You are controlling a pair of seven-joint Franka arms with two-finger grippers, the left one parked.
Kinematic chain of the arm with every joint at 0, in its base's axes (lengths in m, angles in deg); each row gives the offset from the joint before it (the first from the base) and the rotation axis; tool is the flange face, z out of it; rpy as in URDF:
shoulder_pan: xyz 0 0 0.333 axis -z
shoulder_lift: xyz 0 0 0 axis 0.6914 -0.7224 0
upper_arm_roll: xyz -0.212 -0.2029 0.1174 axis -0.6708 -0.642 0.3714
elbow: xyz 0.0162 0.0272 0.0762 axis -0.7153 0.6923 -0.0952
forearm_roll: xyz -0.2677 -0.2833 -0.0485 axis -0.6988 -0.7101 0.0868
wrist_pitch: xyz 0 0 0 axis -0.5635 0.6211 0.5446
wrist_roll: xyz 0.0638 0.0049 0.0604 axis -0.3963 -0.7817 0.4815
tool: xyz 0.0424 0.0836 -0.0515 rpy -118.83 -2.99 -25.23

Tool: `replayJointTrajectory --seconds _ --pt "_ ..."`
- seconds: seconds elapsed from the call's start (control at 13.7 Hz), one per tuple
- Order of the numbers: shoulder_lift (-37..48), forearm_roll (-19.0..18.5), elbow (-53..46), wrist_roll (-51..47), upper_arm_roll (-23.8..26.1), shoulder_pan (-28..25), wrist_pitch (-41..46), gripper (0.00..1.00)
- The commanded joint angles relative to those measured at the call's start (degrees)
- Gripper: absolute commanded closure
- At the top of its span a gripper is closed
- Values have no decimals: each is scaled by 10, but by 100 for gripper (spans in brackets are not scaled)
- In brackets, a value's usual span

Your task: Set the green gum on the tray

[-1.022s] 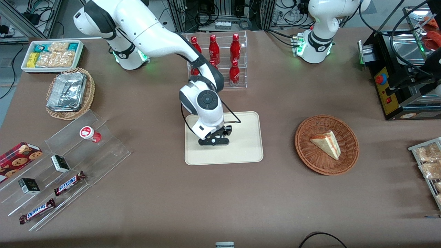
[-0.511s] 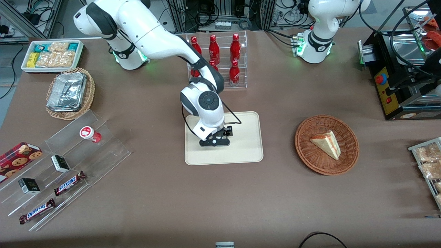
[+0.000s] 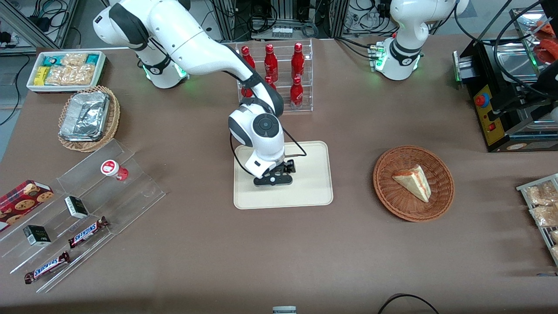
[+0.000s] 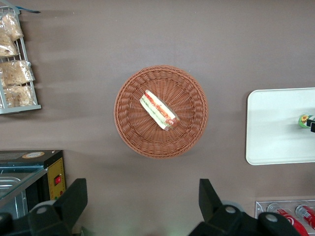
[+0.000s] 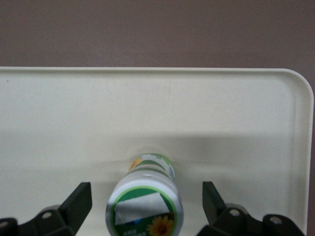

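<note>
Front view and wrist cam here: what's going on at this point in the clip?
The right arm is setting the green gum down on the tray. The bottle stands upright on the tray's surface, and the gripper hangs over it with its fingers spread wide to either side, clear of the bottle. So the gum looks released on the tray, though the arm has not pulled away. The red-lidded bottle sits on the clear shelf, untouched.

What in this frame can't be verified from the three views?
- Green gum: hidden in the front view by the gripper and arm; in the left wrist view only a sliver shows at the edge.
- Gum's base contact with the tray: hidden in the right wrist view by its own lid.
- Lid label text: cut off by that view's edge.
</note>
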Motion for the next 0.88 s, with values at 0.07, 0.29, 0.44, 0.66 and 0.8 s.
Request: replayJointTrajectory --seconds 0.07,0.29,0.44,0.66,0.8 --pt "17 -11 -11 1 -5 -2 22 0" --pt "65 -7 -7 28 -4 6 78 0" --pt "96 -6 -6 55 -7 13 130 0" --pt "146 -2 -5 124 -6 44 222 0" --pt "169 -1 -5 165 -6 67 259 0"
